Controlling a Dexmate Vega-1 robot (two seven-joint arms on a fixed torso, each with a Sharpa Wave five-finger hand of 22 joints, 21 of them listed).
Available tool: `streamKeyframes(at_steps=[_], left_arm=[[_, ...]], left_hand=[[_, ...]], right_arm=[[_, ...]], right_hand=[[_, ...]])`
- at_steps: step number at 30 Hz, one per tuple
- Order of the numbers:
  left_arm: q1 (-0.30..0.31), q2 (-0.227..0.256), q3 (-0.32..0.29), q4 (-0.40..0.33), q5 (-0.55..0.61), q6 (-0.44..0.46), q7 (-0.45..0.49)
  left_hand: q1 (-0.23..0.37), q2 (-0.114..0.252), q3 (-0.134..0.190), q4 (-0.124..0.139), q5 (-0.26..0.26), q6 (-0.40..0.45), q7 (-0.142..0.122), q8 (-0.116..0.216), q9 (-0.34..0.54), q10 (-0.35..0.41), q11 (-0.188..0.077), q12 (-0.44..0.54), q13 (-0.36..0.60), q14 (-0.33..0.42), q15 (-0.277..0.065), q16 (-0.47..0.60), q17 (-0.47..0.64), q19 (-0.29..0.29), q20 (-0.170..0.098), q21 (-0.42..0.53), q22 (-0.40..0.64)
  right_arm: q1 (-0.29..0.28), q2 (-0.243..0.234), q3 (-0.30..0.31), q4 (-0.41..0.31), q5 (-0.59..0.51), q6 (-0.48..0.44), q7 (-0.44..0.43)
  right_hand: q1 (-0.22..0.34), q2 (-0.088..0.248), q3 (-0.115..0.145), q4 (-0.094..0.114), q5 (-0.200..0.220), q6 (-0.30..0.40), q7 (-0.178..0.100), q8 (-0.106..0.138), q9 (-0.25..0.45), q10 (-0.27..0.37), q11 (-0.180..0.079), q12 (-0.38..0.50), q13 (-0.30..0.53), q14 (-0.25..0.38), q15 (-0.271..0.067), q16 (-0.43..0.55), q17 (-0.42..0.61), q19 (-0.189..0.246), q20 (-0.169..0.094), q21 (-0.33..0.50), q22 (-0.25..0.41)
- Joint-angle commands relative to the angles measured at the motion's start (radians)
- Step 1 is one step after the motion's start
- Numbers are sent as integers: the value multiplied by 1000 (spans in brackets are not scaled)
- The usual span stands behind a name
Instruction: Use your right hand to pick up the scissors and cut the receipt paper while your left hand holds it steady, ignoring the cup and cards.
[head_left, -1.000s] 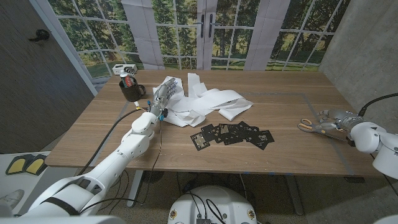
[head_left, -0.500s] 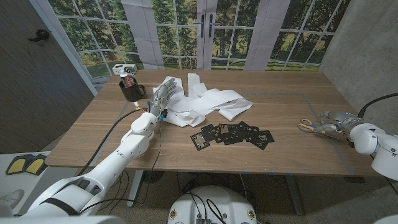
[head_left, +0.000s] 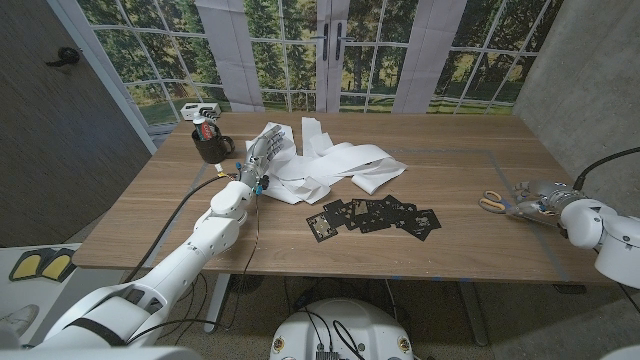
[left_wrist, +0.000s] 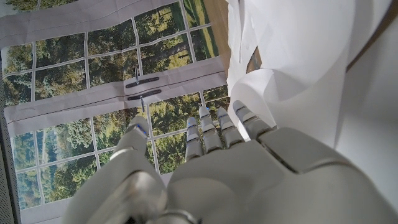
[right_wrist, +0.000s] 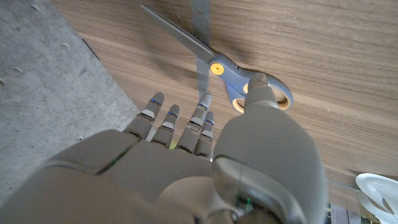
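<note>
Seen from the head camera, one heap of white receipt paper (head_left: 325, 165) is lying with the left hand held above its left end, while one pair of scissors (head_left: 492, 202) with orange-trimmed handles is lying on the wooden bench (head_left: 450, 135) at its right side, just beside the right hand (head_left: 533, 198). One black cup (head_left: 209, 146) is standing near the left hand, and a scatter of black cards (head_left: 378, 215), too overlapped to be counted, is lying between the paper and the bench's near edge.

In the left wrist view, the left hand (left_wrist: 217, 168) is being held with its fingers (left_wrist: 211, 127) extended and apart beside the receipt paper (left_wrist: 298, 56); whether any fold is being pinched cannot be told.

In the right wrist view, the right hand (right_wrist: 205, 162) is being held over the scissors (right_wrist: 217, 65), its thumb reaching a handle loop and the other fingers (right_wrist: 180, 121) spread beside the blades; nothing is being gripped, and the scissors are lying flat on the wood.

The pick-up step is judged to be in hand. The next move is judged to call for the thumb and fingers being worked into the loops and closed before the scissors are lifted and carried to the paper.
</note>
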Motion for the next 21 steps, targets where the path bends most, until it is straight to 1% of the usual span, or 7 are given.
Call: streamKeyframes(at_steps=[1, 5, 10, 12, 15, 17, 21], left_arm=[[-1, 2, 3, -3, 7, 1, 3], [3, 2, 1, -9, 5, 3, 6], [6, 1, -1, -9, 2, 2, 8], [5, 0, -1, -5, 2, -1, 6], [5, 0, 0, -3, 3, -3, 5], [5, -1, 0, -2, 2, -3, 6], [6, -1, -1, -2, 3, -3, 8]], left_hand=[[-11, -1, -4, 1, -3, 8, 1, -2, 4, 6, -1, 0, 3, 6, -52, 2, 5, 0, 1, -1, 1], [-13, -1, -5, 2, -3, 8, 1, -2, 4, 4, -1, -1, 3, 7, -52, 2, 5, 0, 0, -1, 1], [-15, -1, -5, 2, -3, 8, 3, -3, 4, 3, -1, -2, 3, 6, -52, 2, 5, 0, 0, -1, 1], [-16, -1, -5, 2, -3, 9, 3, -3, 4, 3, 0, -2, 3, 7, -51, 2, 5, 0, 0, -1, 1], [-16, 0, -5, 3, -3, 8, 2, -3, 3, 5, 0, -1, 3, 7, -51, 2, 5, 0, 1, -1, 1], [-17, 0, -5, 3, -3, 8, 1, -3, 3, 5, -1, -1, 3, 7, -50, 2, 5, 0, 0, -1, 1], [-18, 1, -5, 3, -3, 7, 2, -3, 3, 5, -1, -1, 3, 7, -51, 2, 5, 0, 0, -1, 1]], right_arm=[[41, -52, -68, 6, 40, -28, -31], [48, -66, -84, 5, 56, -37, -47], [60, -84, -108, 7, 77, -37, -65], [74, -91, -127, 7, 82, -41, -71], [84, -101, -142, 8, 98, -39, -82], [96, -110, -158, 9, 106, -41, -87], [123, -122, -191, 10, 123, -45, -97]], right_hand=[[16, 1, 7, -3, -1, 0, -11, 0, 1, 1, -6, -4, 5, -4, -161, 0, 5, 4, -7, -2, 3], [20, 1, 8, -2, -1, 0, -11, 0, 1, 0, -9, -5, 7, -4, -161, 0, 5, 4, -7, -1, 3], [22, 0, 7, -1, -1, -1, -10, 0, 1, 0, -5, -6, 9, -4, -159, 0, 6, 5, -5, -1, 3], [24, 0, 7, 1, -2, -17, -7, -6, 2, -19, 6, -13, 12, -7, -156, 0, 6, 5, -4, -1, 3], [26, 1, 7, 2, -2, -21, -7, -7, 2, -25, 7, -15, 14, -11, -153, -1, 6, 4, -3, -1, 3], [28, 3, 8, 3, -3, -27, -5, -8, 2, -34, 14, -18, 17, -12, -154, -1, 7, 3, -3, -1, 3], [27, 7, 8, 7, -5, -41, -3, -11, 3, -43, 20, -19, 22, -22, -132, -4, 8, -1, -2, -2, 3]])
